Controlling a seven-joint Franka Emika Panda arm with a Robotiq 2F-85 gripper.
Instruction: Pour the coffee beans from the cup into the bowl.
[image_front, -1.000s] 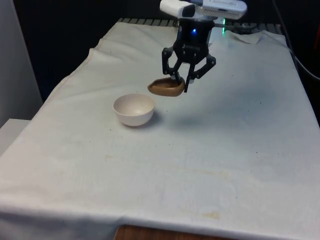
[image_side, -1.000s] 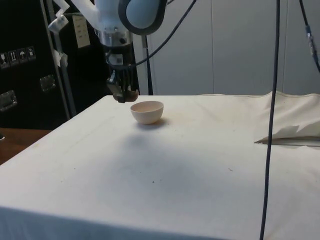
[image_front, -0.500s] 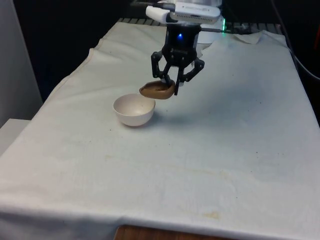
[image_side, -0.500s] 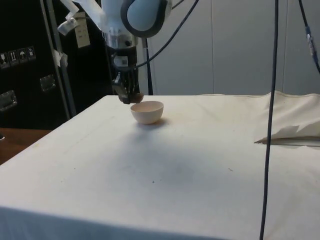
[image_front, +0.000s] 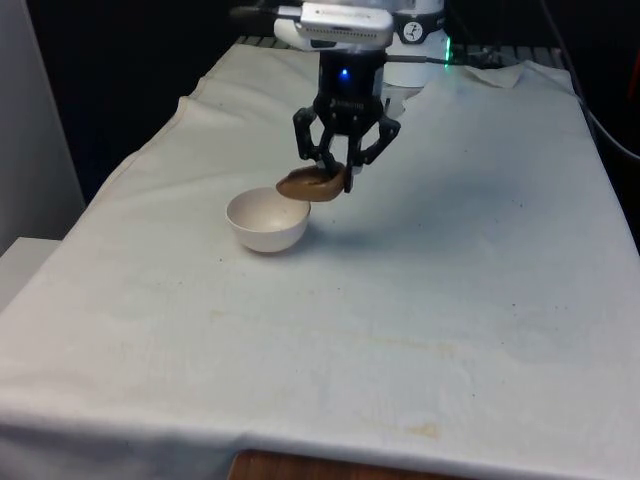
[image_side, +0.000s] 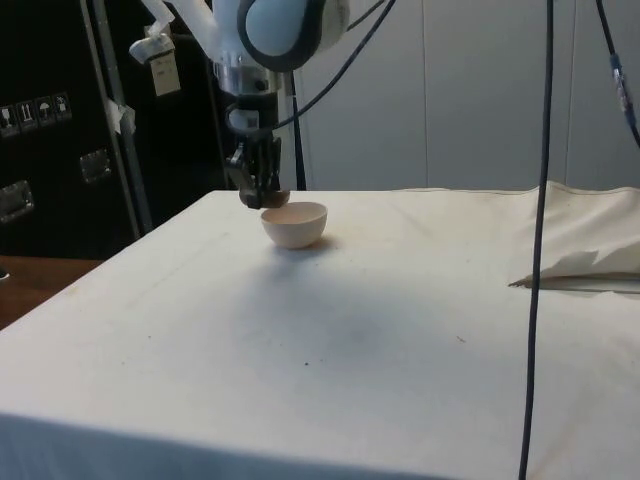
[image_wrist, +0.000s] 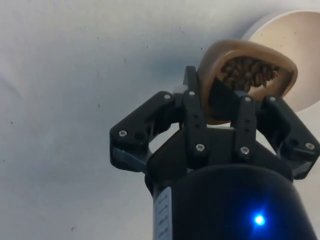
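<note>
Fingers (image_wrist: 196, 120) pinching the brown cup (image_front: 308, 183) by its rim, centre-left of frame, above white bowl (image_front: 268, 220); probably light, soft-walled; beans (image_wrist: 247, 72) loose.

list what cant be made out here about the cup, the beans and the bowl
- Beans: in the front view the brown cup's wall hides them.
- Bowl: in the wrist view the cup and gripper cover part of it.
- Cup in the side view: mostly behind the gripper.

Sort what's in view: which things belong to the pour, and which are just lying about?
Job: cup with beans, held by the gripper; bowl beneath its lip.
Lying about: cloth; hanging cable; rumpled fold at the table's edge.
</note>
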